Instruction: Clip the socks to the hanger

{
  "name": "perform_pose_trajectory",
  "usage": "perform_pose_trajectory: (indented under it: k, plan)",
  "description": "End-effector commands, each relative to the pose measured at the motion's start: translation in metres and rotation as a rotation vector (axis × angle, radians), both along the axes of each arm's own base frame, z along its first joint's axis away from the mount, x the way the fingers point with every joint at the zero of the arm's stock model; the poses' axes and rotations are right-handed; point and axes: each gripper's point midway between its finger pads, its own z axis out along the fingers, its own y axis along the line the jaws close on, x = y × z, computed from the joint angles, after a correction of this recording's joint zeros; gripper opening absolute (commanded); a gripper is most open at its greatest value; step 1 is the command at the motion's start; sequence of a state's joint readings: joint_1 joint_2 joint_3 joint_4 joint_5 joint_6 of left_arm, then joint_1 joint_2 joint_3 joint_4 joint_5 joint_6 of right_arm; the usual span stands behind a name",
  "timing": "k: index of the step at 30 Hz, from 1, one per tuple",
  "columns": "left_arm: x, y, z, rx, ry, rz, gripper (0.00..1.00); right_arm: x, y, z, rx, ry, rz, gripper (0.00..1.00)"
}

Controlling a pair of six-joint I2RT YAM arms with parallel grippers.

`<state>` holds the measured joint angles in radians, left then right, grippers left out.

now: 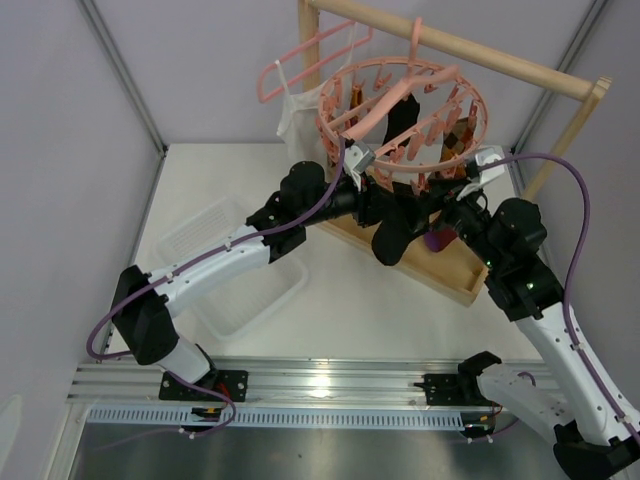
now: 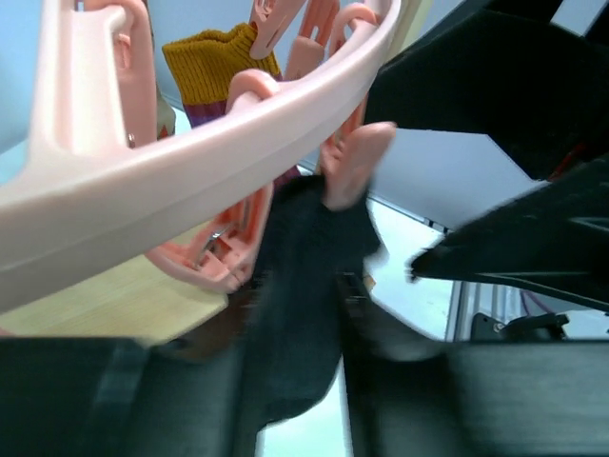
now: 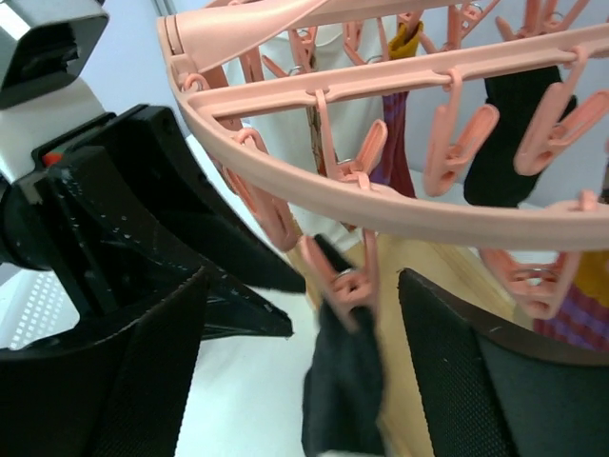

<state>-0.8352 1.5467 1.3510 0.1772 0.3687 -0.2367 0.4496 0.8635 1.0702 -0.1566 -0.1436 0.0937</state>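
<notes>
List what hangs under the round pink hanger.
A black sock, clipped to the hanger's outer ring; another black sock and striped ones inside. The left arm covers part of the wooden base below.

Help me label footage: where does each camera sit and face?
Top external: above, behind the robot, looking down; left arm, right arm reach under the round pink plastic drying hanger.
Left wrist: on the left arm, looking up past its black fingers at the hanger.
Right wrist: likewise, between its spread fingers.
Shared: wrist views both show the black fabric sock clipped.
</notes>
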Motion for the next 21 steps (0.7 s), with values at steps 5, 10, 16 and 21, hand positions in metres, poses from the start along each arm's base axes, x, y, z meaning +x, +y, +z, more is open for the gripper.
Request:
perform_pose_trajectory:
  k: [5, 10, 16, 21]
  plan:
    - [-0.005, 0.013, 0.019, -0.037, 0.006, 0.053, 0.77, -0.029, -0.036, 0.036, 0.012, -0.075, -0.106, 0.9]
    - [-0.024, 0.054, 0.022, -0.059, 0.073, 0.152, 1.0, -0.057, -0.075, 0.048, 0.015, -0.121, -0.233, 0.99]
    - [-0.046, 0.125, -0.006, 0.01, 0.154, 0.341, 1.0, -0.088, -0.128, 0.042, 0.032, -0.148, -0.429, 0.99]
    - [-0.062, 0.23, -0.018, 0.064, 0.137, 0.672, 0.99, -0.116, -0.169, 0.024, 0.048, -0.134, -0.578, 0.99]
